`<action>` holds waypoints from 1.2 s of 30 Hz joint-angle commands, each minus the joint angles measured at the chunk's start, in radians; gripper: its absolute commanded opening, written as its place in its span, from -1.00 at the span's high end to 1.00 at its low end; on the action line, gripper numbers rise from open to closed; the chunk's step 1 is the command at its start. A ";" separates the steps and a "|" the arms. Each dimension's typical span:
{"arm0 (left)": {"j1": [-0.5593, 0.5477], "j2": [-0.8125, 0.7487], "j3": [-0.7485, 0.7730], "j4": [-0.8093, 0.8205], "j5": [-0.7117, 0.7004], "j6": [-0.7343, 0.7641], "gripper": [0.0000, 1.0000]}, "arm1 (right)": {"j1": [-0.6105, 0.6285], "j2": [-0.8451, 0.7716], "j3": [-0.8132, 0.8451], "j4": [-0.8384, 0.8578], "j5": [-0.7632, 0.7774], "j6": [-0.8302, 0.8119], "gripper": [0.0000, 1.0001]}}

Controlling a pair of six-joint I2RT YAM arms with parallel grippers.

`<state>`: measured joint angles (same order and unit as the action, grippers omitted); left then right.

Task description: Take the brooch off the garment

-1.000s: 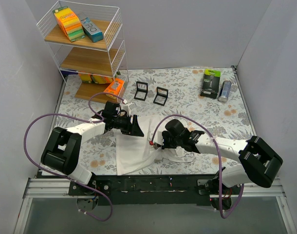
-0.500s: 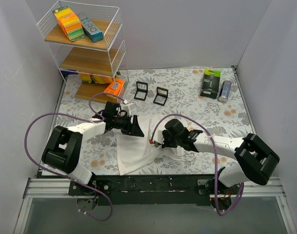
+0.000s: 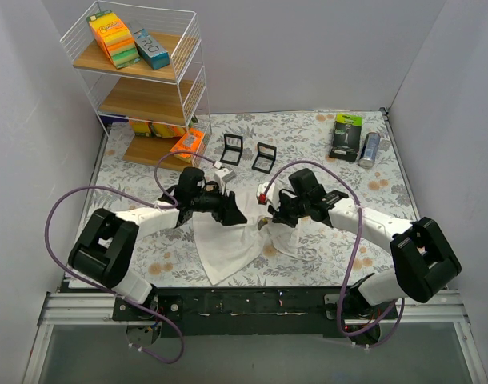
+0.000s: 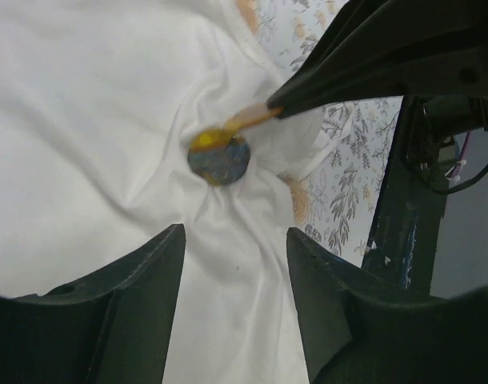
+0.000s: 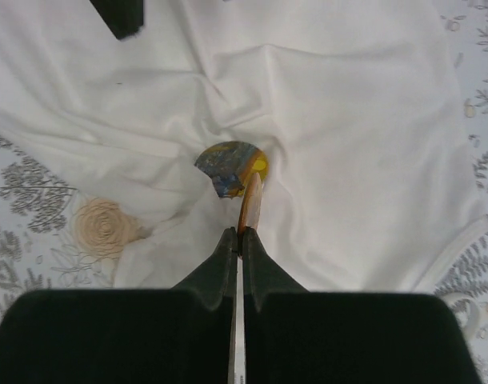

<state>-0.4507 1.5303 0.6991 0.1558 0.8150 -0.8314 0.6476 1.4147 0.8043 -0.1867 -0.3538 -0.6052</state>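
Floral table (image 3: 308, 140) overhead; only wrist views show right gripper (image 5: 240, 233) pinching brooch (image 5: 226, 164)

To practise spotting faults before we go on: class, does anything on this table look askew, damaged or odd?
The white garment is puckered into tight folds around the brooch, where the right gripper pinches its yellow tab. An orange box lies tilted at the foot of the wire rack. No damage is visible.
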 commanded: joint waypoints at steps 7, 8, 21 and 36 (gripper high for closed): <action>-0.151 0.048 0.092 0.162 0.026 0.239 0.02 | -0.035 -0.065 -0.013 -0.051 -0.266 0.053 0.97; -0.158 0.050 0.085 0.169 0.024 0.248 0.03 | -0.040 -0.066 -0.013 -0.060 -0.277 0.050 0.97; -0.217 0.114 0.118 0.188 0.052 0.288 0.27 | -0.069 -0.056 0.004 -0.096 -0.361 0.048 0.97; -0.227 0.186 0.186 0.114 0.153 0.305 0.73 | -0.082 -0.028 0.029 -0.076 -0.353 0.068 0.97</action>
<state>-0.6659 1.7142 0.8455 0.2958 0.9218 -0.5549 0.5621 1.3773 0.8005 -0.2844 -0.6704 -0.5545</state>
